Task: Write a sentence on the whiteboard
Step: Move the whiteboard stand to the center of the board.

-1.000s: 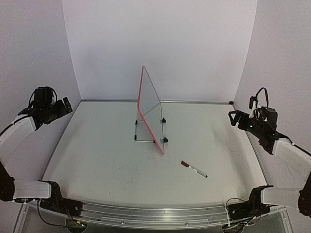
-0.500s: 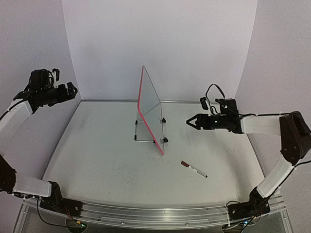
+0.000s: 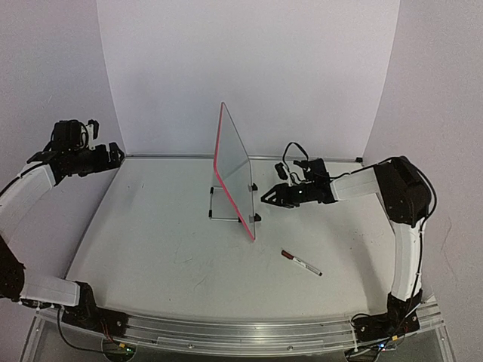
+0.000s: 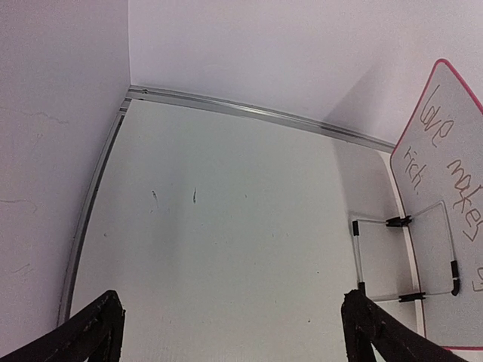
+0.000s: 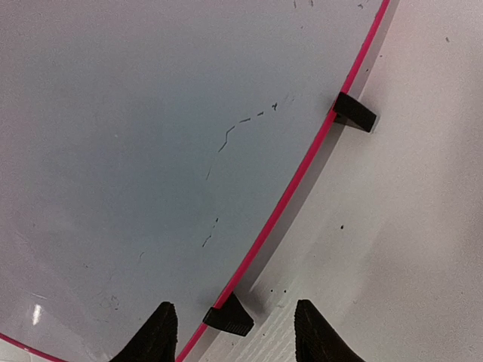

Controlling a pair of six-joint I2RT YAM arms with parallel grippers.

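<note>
Red-edged whiteboard stands upright in the middle of the bench, edge-on to the front.
Right tool, jaws part-way apart, straddles the board's lower red edge beside a black foot, gaps showing either side; left tool gapes wide by the far-left rail; a marker lies well clear, nearer the front.

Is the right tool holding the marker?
No: the marker lies loose on the table, apart from the right tool near the whiteboard.
</note>
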